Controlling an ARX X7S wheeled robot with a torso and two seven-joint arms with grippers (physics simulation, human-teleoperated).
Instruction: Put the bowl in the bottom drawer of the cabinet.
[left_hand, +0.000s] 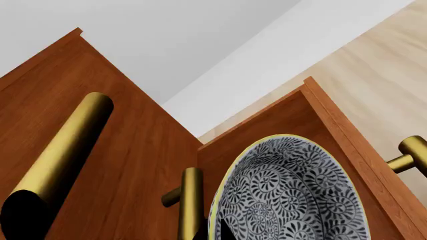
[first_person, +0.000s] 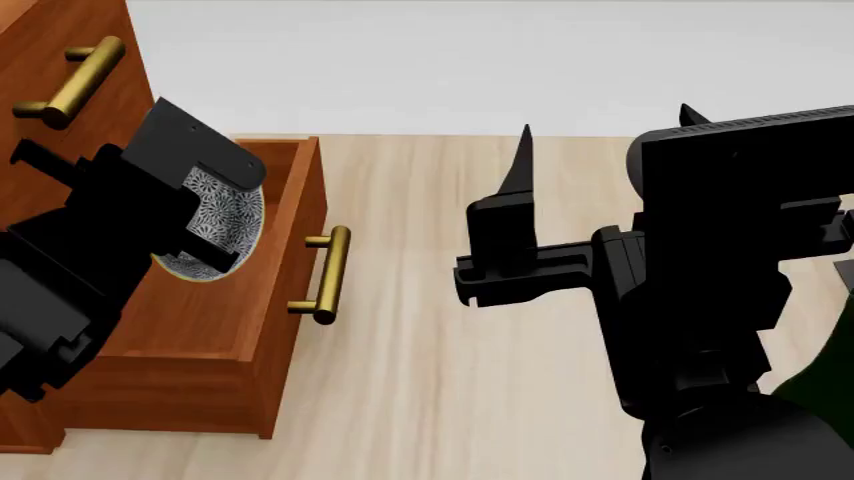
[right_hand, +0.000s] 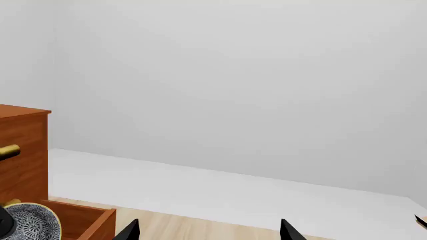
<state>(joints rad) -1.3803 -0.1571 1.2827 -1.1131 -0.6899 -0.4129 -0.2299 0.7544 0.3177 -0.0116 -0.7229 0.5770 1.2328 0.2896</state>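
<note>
The bowl (left_hand: 293, 195), blue-grey and white with a floral pattern and a yellow rim, hangs tilted inside the pulled-out bottom drawer (first_person: 287, 200) of the reddish-brown cabinet (first_person: 60, 30). My left gripper (first_person: 194, 195) is shut on the bowl (first_person: 230, 215), and one dark fingertip (left_hand: 228, 231) shows inside its rim. The drawer's brass handle (first_person: 324, 272) faces the room. My right gripper (first_person: 607, 120) hovers open and empty over the floor, well to the right of the drawer. In the right wrist view, the bowl (right_hand: 30, 222) peeks over the drawer wall (right_hand: 87, 220).
Two upper drawers with brass handles (left_hand: 67, 150) (left_hand: 191, 200) stay shut above the open one. Pale wooden floor (first_person: 441, 380) stretches in front of the cabinet, up to a white wall (right_hand: 233, 100). My right arm's black body (first_person: 721, 300) fills the right of the head view.
</note>
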